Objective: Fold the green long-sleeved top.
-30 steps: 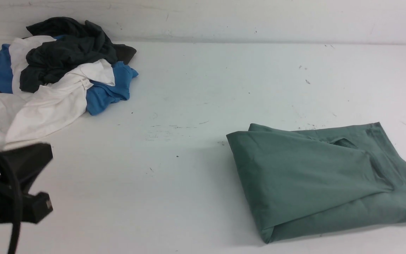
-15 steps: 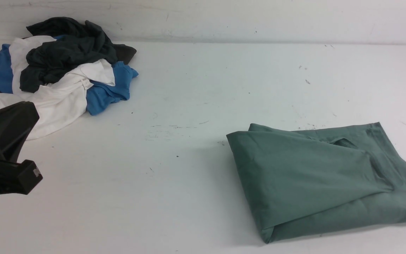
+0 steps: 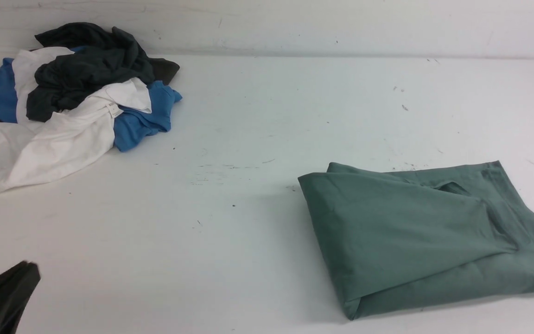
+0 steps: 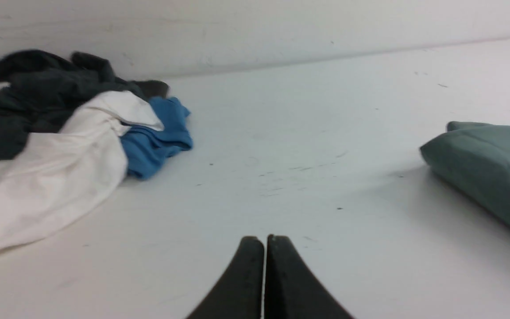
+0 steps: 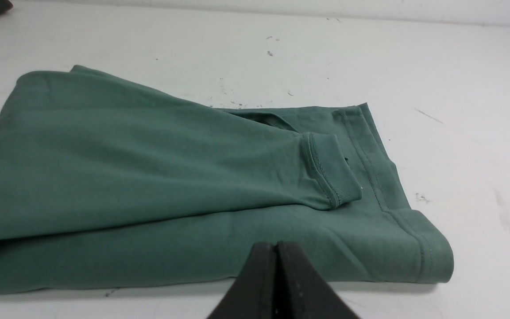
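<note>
The green long-sleeved top [image 3: 415, 232] lies folded into a thick rectangle on the white table at the right front, with a sleeve cuff [image 5: 328, 170] resting on its upper layer. My right gripper [image 5: 276, 244] is shut and empty, hovering just in front of the top's [image 5: 148, 177] near edge; it does not show in the front view. My left gripper [image 4: 264, 239] is shut with nothing in it, over bare table to the left of the top [image 4: 489, 173]. Only a black corner of the left arm [image 3: 3, 297] shows at the front view's lower left.
A heap of dark grey, white and blue clothes [image 3: 67, 97] lies at the table's back left, seen too in the left wrist view as the clothes heap [image 4: 69, 146]. A white wall [image 3: 295, 23] runs along the table's back edge.
The left arm has dropped down and back toward the front view's lower left corner, uncovering the white garment. The green top has not moved.
</note>
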You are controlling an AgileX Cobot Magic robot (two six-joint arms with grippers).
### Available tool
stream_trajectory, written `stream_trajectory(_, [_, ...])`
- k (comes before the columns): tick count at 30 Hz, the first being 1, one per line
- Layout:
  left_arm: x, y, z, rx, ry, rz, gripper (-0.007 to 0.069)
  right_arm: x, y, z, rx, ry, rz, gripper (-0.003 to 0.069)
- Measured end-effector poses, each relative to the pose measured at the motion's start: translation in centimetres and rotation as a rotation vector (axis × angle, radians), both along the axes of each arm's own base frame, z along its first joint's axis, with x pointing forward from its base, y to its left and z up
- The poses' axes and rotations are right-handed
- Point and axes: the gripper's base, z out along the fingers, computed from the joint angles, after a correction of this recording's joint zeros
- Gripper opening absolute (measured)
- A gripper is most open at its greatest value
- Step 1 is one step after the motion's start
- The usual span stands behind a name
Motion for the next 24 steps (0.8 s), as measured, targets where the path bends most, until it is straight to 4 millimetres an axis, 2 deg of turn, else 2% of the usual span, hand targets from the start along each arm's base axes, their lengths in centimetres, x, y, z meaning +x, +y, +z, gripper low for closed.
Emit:
stream_trajectory(4, [-1.2,0.7,-1.8,0.001,-0.015,0.077,-0.0004,0.0,0.0,0.0,0.0,0.0,0.0,-0.0015])
stream_trajectory(8, [-1.7,0.8,-3.6,-0.006,0.174,0.102,-0.0004,0.0,0.0,0.0,0.0,0.0,0.0,-0.0015])
stream_trajectory(24, [-1.7,0.9,-3.7,0.01,0.188,0.102,-0.0004,0.0,0.0,0.0,-0.001,0.0,0.0,-0.0015])
